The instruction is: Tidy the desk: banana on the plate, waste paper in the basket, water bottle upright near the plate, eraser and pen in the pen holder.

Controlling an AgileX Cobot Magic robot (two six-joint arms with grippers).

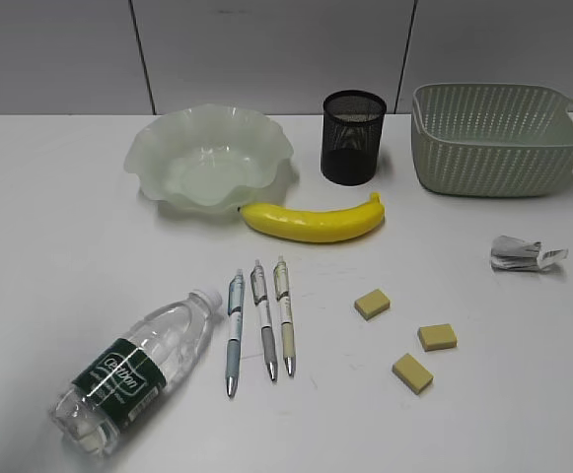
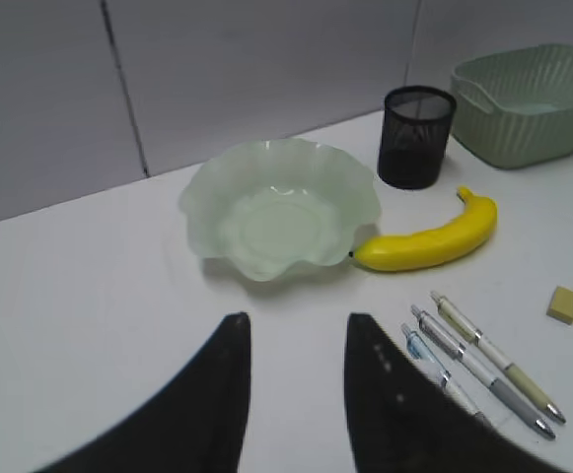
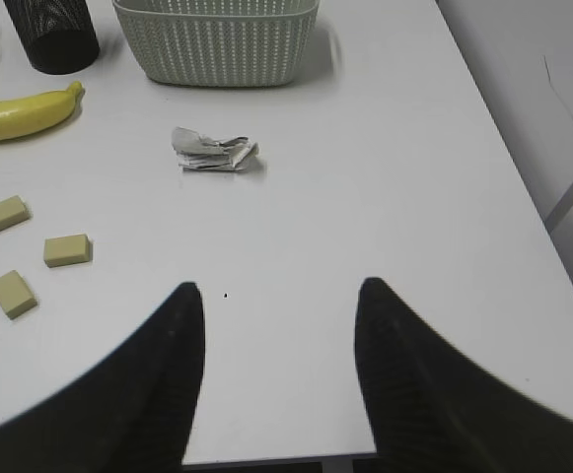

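Note:
The banana [image 1: 311,220] lies on the desk [image 1: 59,246] just in front of the pale green plate [image 1: 209,158]. The water bottle [image 1: 138,368] lies on its side at the front left. Three pens [image 1: 259,320] lie side by side, and three yellow erasers [image 1: 372,304] lie to their right. The waste paper [image 1: 523,254] lies in front of the basket [image 1: 498,138]. The black pen holder [image 1: 352,137] stands between plate and basket. My left gripper [image 2: 296,330] is open and empty, short of the plate [image 2: 278,207]. My right gripper [image 3: 278,296] is open and empty, short of the waste paper [image 3: 213,151]. Neither gripper shows in the exterior view.
The desk's right edge [image 3: 523,207] and front edge [image 3: 266,458] show in the right wrist view. A grey panelled wall [image 1: 266,49] stands behind the desk.

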